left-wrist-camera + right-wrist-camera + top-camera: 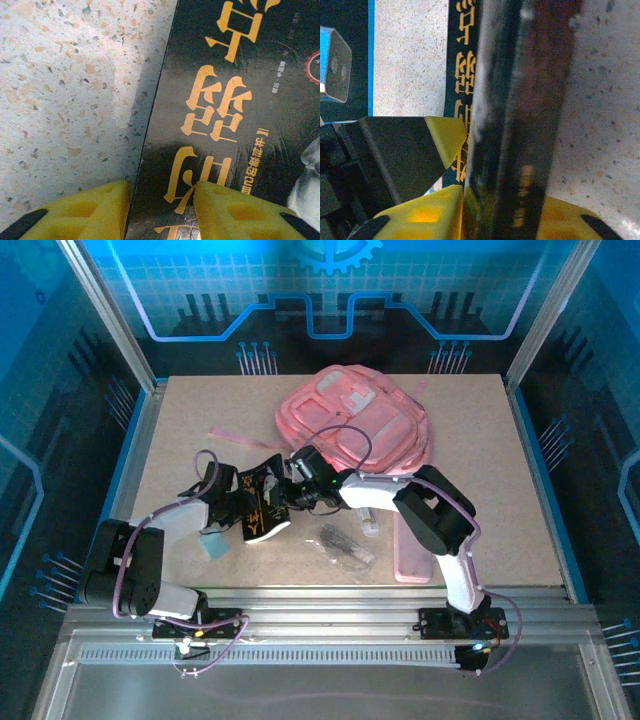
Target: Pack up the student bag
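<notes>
A black glossy book (520, 100) with gold lettering is seen edge-on from the right wrist, clamped by the right hand (502, 215). Its cover is shown from the left wrist, with the left hand (162, 200) half open over it. Beyond the book, the soft pink student bag (355, 425) is laid flat on the speckled tabletop (200, 420), pockets upward.

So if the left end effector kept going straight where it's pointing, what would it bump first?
Most likely the black book. Its edge runs between the fingers of the left end effector, one over the cover, one over the speckled table. How close it sits is hard to judge.
</notes>
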You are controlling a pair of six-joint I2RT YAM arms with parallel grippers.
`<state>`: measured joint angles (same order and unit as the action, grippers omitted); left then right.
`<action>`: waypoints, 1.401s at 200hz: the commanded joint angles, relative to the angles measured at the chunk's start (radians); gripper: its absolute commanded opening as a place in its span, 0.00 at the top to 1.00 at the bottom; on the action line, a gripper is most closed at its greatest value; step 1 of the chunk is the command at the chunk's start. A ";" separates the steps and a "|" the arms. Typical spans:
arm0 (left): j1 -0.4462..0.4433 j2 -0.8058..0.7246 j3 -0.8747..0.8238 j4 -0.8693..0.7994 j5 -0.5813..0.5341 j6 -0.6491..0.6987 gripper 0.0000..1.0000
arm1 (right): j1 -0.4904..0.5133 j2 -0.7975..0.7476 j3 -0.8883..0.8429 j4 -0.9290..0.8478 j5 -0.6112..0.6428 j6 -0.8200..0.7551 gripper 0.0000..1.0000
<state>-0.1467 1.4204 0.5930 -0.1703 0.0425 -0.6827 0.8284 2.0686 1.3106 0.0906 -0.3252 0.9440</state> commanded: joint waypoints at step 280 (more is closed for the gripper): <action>-0.155 0.103 0.255 0.933 0.622 -0.291 0.35 | -0.478 -0.523 -0.106 -0.057 -0.556 -0.195 1.00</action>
<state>-0.2890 1.5265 0.8143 0.6624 0.6201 -0.9463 0.3729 1.5558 1.2011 -0.0395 -0.8272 0.7593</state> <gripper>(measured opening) 0.724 0.191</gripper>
